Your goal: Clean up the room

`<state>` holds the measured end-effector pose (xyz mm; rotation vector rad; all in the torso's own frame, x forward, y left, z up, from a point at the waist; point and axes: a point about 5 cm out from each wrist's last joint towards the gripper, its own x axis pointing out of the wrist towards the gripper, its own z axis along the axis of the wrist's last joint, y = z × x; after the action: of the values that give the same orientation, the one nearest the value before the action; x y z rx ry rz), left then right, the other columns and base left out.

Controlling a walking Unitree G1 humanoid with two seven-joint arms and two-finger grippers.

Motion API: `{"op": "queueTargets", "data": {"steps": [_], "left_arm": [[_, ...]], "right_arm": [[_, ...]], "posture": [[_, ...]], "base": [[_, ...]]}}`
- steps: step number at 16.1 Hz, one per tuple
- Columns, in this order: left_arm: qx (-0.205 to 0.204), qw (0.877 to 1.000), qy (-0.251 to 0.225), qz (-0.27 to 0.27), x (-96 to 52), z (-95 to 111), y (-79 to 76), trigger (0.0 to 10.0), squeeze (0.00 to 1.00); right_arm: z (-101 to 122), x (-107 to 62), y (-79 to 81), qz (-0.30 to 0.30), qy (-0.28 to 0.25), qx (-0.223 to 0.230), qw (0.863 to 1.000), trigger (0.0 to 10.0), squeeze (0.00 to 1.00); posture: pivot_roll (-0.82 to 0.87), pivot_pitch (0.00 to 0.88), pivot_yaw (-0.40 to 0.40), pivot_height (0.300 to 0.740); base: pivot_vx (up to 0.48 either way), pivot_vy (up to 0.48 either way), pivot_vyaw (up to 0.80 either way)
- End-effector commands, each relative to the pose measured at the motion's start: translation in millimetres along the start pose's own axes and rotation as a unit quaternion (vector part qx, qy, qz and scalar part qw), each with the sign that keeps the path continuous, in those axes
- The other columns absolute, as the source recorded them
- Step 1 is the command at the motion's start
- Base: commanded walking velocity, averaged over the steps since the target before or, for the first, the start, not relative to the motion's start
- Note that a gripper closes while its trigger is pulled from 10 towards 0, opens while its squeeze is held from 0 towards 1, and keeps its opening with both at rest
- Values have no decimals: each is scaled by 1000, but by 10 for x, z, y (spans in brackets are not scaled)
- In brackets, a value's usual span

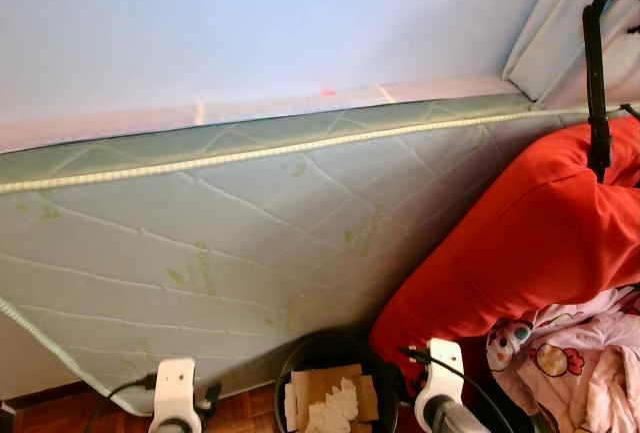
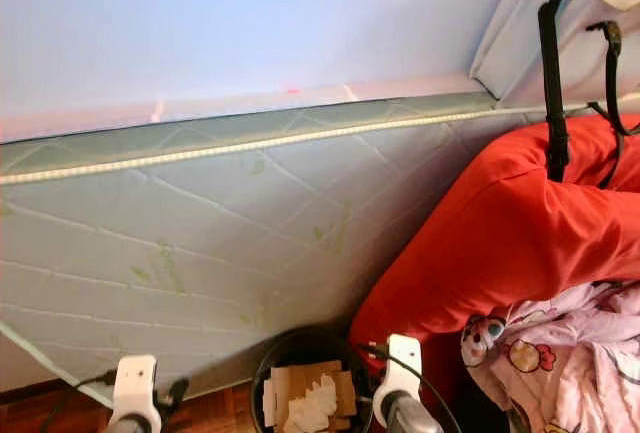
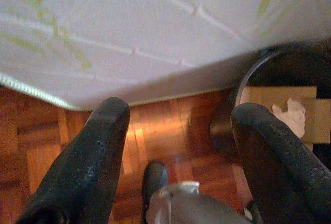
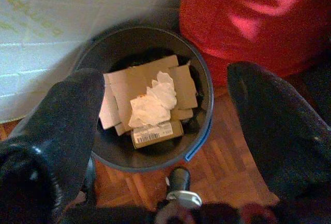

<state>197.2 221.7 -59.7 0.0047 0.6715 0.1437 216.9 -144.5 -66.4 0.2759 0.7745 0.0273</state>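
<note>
A quilted mattress (image 1: 200, 243) with a corded edge and faint green leaf prints stood on its side against a pale blue wall (image 1: 250, 23), over a reddish wood parquet floor (image 3: 170, 136). At its foot sat a round black bin (image 4: 199, 79) holding flat cardboard pieces (image 4: 137, 81) and crumpled white tissue (image 4: 152, 100). Just beside the bin bulged a big red cushion (image 1: 530, 233), with pink printed cloth (image 1: 580, 353) heaped below it. The right gripper (image 4: 165, 115) hovered over the bin, fingers spread apart and empty. The left gripper (image 3: 178, 131) hung above the floor near the mattress's bottom edge, fingers likewise apart.
</note>
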Motion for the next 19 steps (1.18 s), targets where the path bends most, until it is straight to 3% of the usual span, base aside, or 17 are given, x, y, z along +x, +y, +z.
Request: {"op": "queueTargets", "data": {"steps": [1, 10, 18, 19], "left_arm": [[-6, 999, 40, 4, -30, -152, 1, 10000, 0], [3, 997, 73, -5, -25, -232, -111, 10000, 0], [11, 996, 92, -16, 29, -183, -477, 10000, 0], [9, 995, 95, -13, -1, -243, -409, 10000, 0]], "right_arm": [[-112, -46, -117, -20, 26, -8, 999, 10000, 0], [-252, -92, -154, -27, 52, -20, 998, 10000, 0], [-297, -100, -138, -22, 64, -42, 997, 10000, 0], [-311, -104, -138, -22, 66, -42, 997, 10000, 0]], "posture": [[166, 0, -129, 726], [154, 0, -113, 726], [154, 0, -120, 726], [155, 0, -121, 726]], "base": [[0, 0, 0], [0, 0, 0], [0, 161, 0], [0, 0, 0]]}}
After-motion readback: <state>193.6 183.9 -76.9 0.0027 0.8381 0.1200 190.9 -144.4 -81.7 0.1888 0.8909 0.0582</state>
